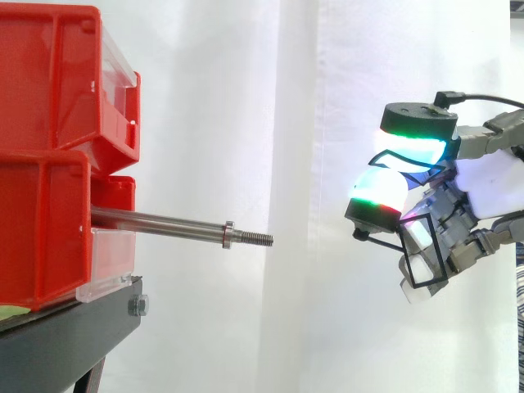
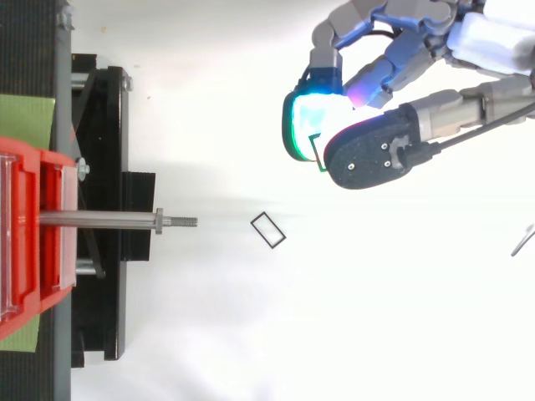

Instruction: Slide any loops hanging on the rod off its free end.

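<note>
The steel rod [image 1: 164, 223] sticks out level to the right from between the red bins [image 1: 49, 82]. It ends in a threaded tip [image 1: 255, 238], and nothing hangs on it. My hand [image 1: 483, 184] floats well to the right of the tip and a little above it. Its glowing pads are curled together on a thin black loop [image 1: 378, 153], seen as a dark line at the pads [image 2: 316, 152] from above. A black rectangular loop [image 1: 424, 252] shows in front of the lower fingers. From above, a rectangular loop [image 2: 267, 230] sits between rod tip [image 2: 185, 221] and hand [image 2: 393, 75]; I cannot tell whether it is resting or falling.
The bins stand stacked on a black stand [image 1: 74, 327] at the left, against the white curtain. From above, the stand [image 2: 109, 125] reaches almost as far right as the rod's collar. Open white space lies between the rod tip and the hand.
</note>
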Controlling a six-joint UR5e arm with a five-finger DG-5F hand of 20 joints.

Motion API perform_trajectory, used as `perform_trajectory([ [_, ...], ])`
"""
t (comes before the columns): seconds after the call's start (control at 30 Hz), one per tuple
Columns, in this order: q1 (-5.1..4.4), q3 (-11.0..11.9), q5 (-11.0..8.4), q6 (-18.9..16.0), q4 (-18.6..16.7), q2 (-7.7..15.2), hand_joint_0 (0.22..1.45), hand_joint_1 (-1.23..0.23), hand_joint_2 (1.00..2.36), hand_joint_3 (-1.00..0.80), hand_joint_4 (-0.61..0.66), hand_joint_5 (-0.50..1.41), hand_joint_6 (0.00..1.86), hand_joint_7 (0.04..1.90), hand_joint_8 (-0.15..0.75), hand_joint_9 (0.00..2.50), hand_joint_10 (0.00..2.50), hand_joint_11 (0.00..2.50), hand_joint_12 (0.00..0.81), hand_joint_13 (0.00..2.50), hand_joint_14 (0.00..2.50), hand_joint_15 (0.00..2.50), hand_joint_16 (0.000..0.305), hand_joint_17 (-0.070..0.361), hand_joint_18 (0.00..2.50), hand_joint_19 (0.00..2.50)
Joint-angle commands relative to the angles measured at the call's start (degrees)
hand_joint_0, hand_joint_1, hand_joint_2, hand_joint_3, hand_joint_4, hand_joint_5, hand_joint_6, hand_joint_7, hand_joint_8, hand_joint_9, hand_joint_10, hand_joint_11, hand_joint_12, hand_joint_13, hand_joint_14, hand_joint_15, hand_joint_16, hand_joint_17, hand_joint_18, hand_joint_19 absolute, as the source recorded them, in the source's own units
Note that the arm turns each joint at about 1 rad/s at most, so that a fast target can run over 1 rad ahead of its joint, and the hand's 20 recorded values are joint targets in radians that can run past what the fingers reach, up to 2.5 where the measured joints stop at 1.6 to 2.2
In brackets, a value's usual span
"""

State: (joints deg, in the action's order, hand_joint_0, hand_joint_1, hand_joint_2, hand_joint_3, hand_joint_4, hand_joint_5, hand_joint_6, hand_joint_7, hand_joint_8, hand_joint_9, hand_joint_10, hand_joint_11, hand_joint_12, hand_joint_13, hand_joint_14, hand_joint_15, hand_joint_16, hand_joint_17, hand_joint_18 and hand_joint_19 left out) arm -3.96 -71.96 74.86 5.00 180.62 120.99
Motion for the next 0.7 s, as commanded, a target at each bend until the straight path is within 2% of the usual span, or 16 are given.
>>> perform_trajectory([
  [0.0, 0.0, 0.0, 0.02, 0.0, 0.0, -0.1, 0.65, -0.76, 1.01, -0.31, -0.05, -0.16, 0.9, 1.0, 0.278, 0.95, 0.01, 0.56, 0.33, 0.84, 0.01, 0.38, 0.043, 0.097, 0.66, 0.41],
  [0.2, 0.0, 0.0, 0.02, 0.0, -0.2, -0.1, 0.66, -0.78, 1.01, -0.38, -0.02, -0.16, 0.9, 0.97, 0.276, 0.95, 0.01, 0.56, 0.334, 0.83, 0.02, 0.37, 0.043, 0.097, 0.65, 0.41],
  [0.67, -0.35, 0.0, -0.07, 0.0, -0.4, 0.0, 0.66, -0.75, 1.01, -0.34, -0.01, -0.16, 0.9, 1.05, 0.283, 0.99, 0.02, 0.58, 0.338, 0.83, 0.01, 0.37, 0.043, 0.098, 0.65, 0.42],
])
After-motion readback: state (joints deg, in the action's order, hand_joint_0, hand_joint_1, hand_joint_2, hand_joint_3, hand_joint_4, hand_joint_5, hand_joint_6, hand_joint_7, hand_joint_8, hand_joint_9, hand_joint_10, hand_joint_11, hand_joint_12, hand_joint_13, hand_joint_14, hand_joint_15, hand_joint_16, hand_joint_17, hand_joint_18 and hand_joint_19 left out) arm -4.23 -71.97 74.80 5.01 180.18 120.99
